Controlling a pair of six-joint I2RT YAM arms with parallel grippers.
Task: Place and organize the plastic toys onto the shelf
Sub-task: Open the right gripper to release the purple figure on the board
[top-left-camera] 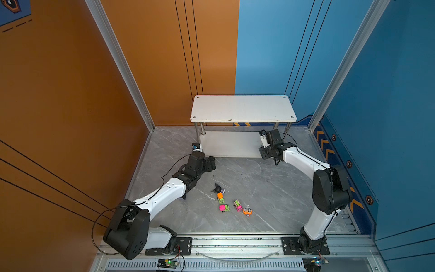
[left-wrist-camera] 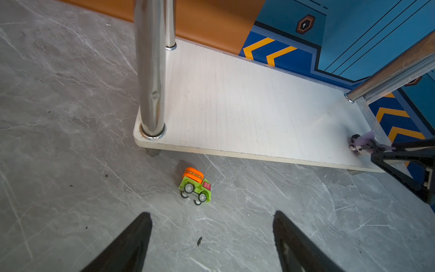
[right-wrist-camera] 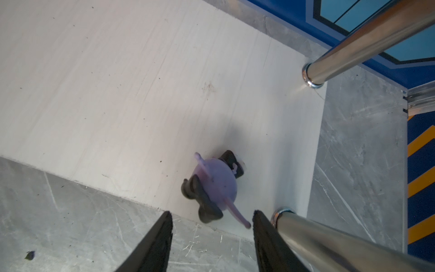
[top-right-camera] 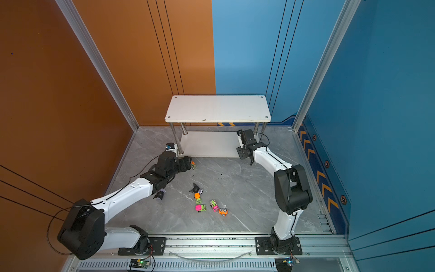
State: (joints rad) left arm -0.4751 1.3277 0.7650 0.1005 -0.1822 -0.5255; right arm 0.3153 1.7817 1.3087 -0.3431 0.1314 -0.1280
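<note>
The white shelf point(top-left-camera: 242, 108) point(top-right-camera: 216, 108) stands at the back. A lilac-and-black figurine point(right-wrist-camera: 211, 186) point(left-wrist-camera: 360, 143) lies on its lower board point(right-wrist-camera: 117, 82) by the front right post. My right gripper point(right-wrist-camera: 211, 219) point(top-left-camera: 264, 153) is open just short of it, gripping nothing. My left gripper point(left-wrist-camera: 211, 226) point(top-right-camera: 188, 163) is open over the floor, near a green-and-orange car point(left-wrist-camera: 195, 186) point(top-right-camera: 193, 164) in front of the board's left corner point(left-wrist-camera: 150, 139). On the floor lie a black figurine point(top-left-camera: 217, 188), several neon cars point(top-left-camera: 224, 208) and another figurine point(top-right-camera: 160, 194) under the left arm.
Chrome posts point(left-wrist-camera: 150, 70) point(right-wrist-camera: 353, 40) stand at the lower board's corners, one right beside my right fingers point(right-wrist-camera: 266, 235). The top board overhangs the lower one. Orange and blue walls close in the back and sides; an aluminium rail point(top-left-camera: 235, 242) runs along the front.
</note>
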